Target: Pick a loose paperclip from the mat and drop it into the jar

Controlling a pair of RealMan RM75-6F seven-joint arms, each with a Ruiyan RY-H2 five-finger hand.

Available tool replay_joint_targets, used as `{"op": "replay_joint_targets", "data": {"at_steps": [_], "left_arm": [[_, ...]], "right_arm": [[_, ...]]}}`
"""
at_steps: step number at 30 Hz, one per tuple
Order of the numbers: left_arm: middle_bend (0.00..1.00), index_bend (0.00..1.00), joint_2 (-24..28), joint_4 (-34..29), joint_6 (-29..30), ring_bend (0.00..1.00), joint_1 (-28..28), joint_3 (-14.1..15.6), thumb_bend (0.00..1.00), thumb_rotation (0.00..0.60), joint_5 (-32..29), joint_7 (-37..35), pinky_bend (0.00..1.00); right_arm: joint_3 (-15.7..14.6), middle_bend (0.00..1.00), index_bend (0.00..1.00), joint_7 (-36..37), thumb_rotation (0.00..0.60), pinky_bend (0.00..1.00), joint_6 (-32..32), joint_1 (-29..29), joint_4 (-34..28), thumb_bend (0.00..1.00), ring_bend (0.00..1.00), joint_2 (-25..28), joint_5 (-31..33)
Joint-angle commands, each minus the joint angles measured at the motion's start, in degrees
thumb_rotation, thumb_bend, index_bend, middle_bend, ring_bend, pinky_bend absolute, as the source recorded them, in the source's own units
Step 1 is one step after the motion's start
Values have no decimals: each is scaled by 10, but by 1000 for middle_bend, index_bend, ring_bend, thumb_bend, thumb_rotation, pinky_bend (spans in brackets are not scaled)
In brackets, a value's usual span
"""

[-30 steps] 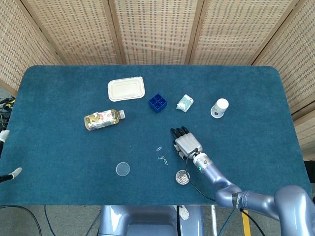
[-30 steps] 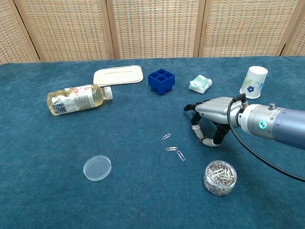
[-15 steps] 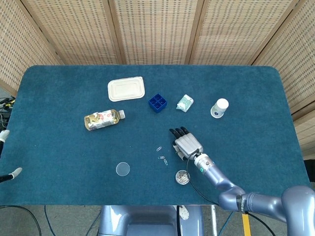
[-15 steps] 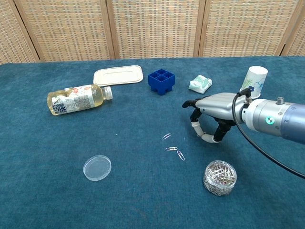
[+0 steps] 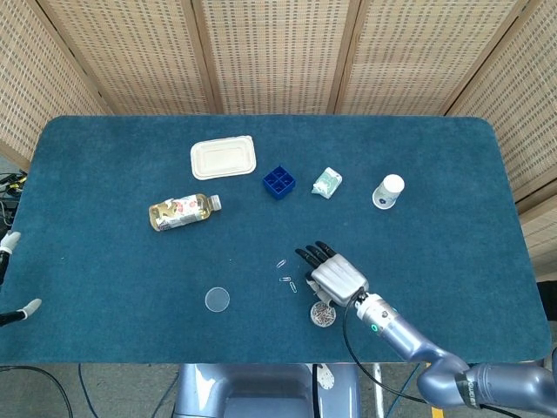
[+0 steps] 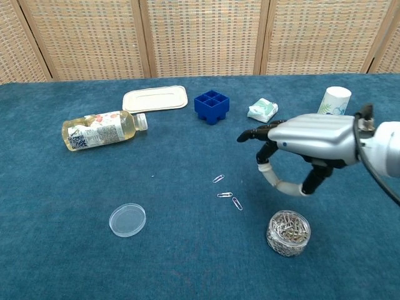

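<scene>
Clearly the right hand (image 6: 310,139) was the nearer one, hovering above the dark blue felt mat (image 6: 75,237) with its palm down, fingers stretched apart and thumb curved beneath, nothing visible between them. Its fingertips (image 6: 245,135) pointed toward the middle of the table. Three small silver wire paperclips lay loose on the mat just off those fingertips: the first paperclip (image 6: 219,179) furthest from the robot, the second paperclip (image 6: 224,195) below it, and the third paperclip (image 6: 237,204) nearest the robot. In the chest view all three sat lower and to the left of the fingers, so the hand would probably have to drop and shift toward the robot's left to reach any of them. The third one lay with its long axis slanted, running from upper left to lower right; the second lay nearly crosswise.

The short clear glass jar (image 6: 288,233), already holding a heap of clips, stood near the front edge, almost under the wrist in the head view (image 5: 323,313), close beside the clips. Its round clear plastic lid (image 6: 127,220) rested well apart to the left. The left hand (image 5: 17,311) showed only as pale fingertips at the left table edge, too little to judge its state.
</scene>
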Motion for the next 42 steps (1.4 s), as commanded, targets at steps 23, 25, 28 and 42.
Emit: {"op": "replay_joint_targets", "data": {"at_steps": [23, 25, 28, 42], "left_arm": [[0, 0, 2, -4, 5, 0, 3, 3, 5, 600, 10, -2, 0], [0, 0, 2, -3, 4, 0, 3, 3, 4, 600, 8, -3, 0], [0, 0, 4, -3, 2, 0, 2, 2, 5, 600, 6, -7, 0], [0, 0, 3, -3, 2, 0, 2, 3, 5, 600, 7, -5, 0]], "right_arm": [[-30, 33, 676, -49, 600, 0, -8, -24, -9, 461, 0, -29, -22], [-28, 33, 676, -57, 600, 0, -10, -23, 1, 461, 0, -37, -16], [-29, 33, 676, -66, 600, 0, -13, -22, 5, 461, 0, -44, -13], [-32, 34, 517, -74, 600, 0, -10, -26, 7, 400, 0, -29, -14]]}}
